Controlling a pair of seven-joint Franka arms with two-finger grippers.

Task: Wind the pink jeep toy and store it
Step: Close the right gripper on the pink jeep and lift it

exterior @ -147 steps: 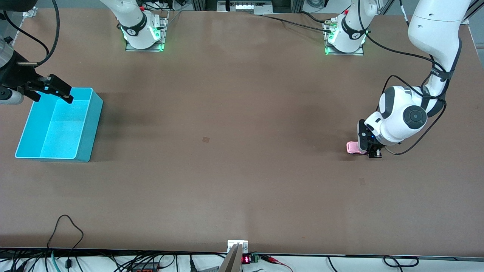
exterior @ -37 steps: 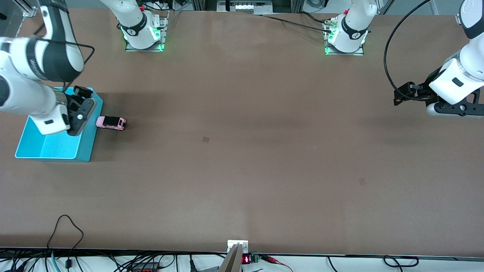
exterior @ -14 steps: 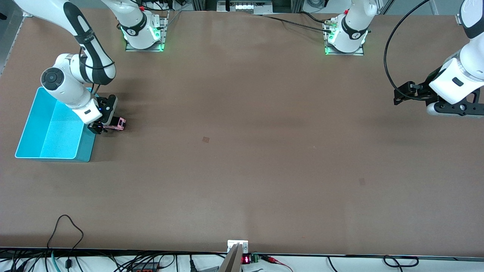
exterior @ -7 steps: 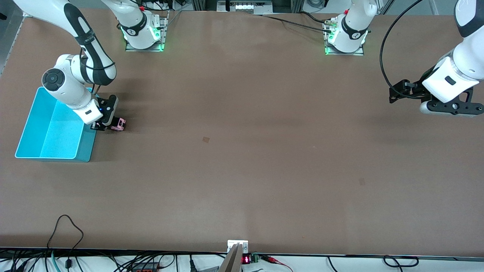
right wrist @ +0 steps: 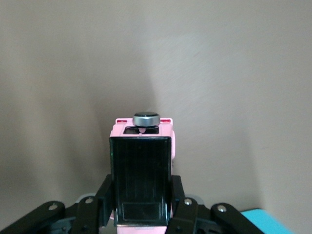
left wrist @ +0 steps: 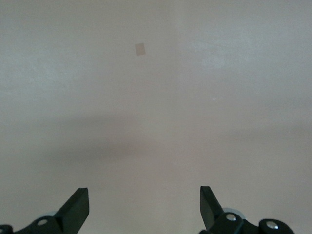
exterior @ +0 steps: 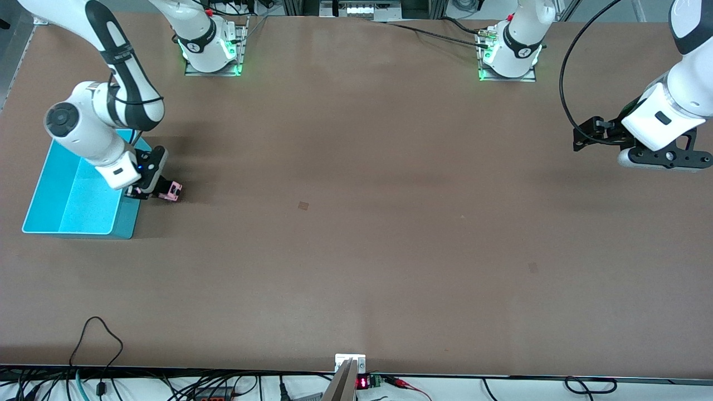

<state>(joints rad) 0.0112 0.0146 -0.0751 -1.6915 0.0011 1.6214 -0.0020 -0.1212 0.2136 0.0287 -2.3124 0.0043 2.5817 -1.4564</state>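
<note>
The pink jeep toy (exterior: 170, 191) has a black roof panel and sits between the fingers of my right gripper (exterior: 151, 192), which is shut on it right beside the turquoise bin (exterior: 129, 214), at the wall facing the left arm's end. In the right wrist view the jeep (right wrist: 141, 161) fills the space between the fingers, with my right gripper (right wrist: 141, 207) clamped on its sides and a corner of the bin (right wrist: 267, 222) showing. My left gripper (exterior: 583, 139) is open and empty, waiting in the air over the left arm's end of the table; it also shows in the left wrist view (left wrist: 144, 209).
Two small brownish square marks lie on the table, one near the middle (exterior: 303, 205) and one toward the left arm's end (exterior: 533, 267). Cables (exterior: 100, 334) and a small device (exterior: 350, 367) sit at the table edge nearest the front camera.
My right arm came to the jeep beside the bin, shut on it, and now the jeep sits across the table from where my left gripper held it earlier. My left arm rose high above the table and turned.
</note>
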